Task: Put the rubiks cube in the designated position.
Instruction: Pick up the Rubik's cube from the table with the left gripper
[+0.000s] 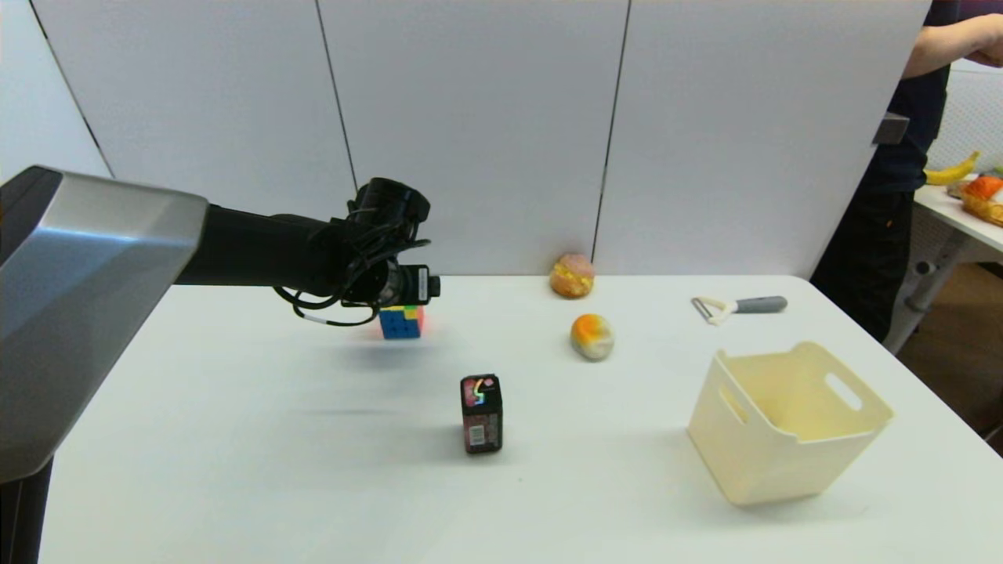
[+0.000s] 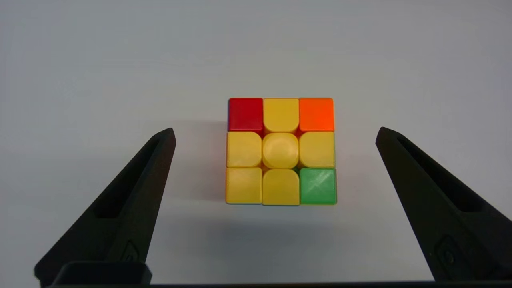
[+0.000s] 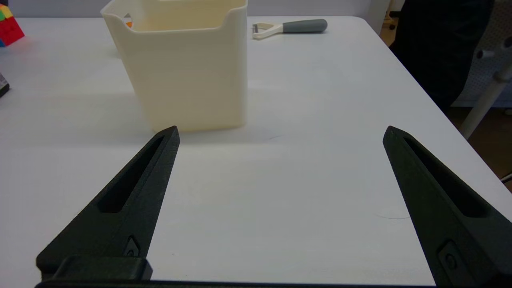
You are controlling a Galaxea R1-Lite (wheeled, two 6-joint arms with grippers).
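The rubiks cube (image 1: 402,322) rests on the white table at the back left, its blue side facing me. My left gripper (image 1: 403,301) hovers straight above it. From the left wrist the cube (image 2: 281,151) shows a mostly yellow top with red, orange and green corners. It lies between the two wide-open fingers (image 2: 134,192), which do not touch it. The left gripper (image 2: 276,134) holds nothing. My right gripper (image 3: 280,134) is open and empty, low over the table near the front right. A corner of the cube (image 3: 9,28) shows far off in that view.
A cream basket (image 1: 787,427) stands at the front right, also seen as the basket (image 3: 184,64). A small black printed box (image 1: 481,413) stands mid-table. Two bread-like items (image 1: 592,335) (image 1: 572,275) and a peeler (image 1: 740,306) lie toward the back. A person (image 1: 917,157) stands at the right.
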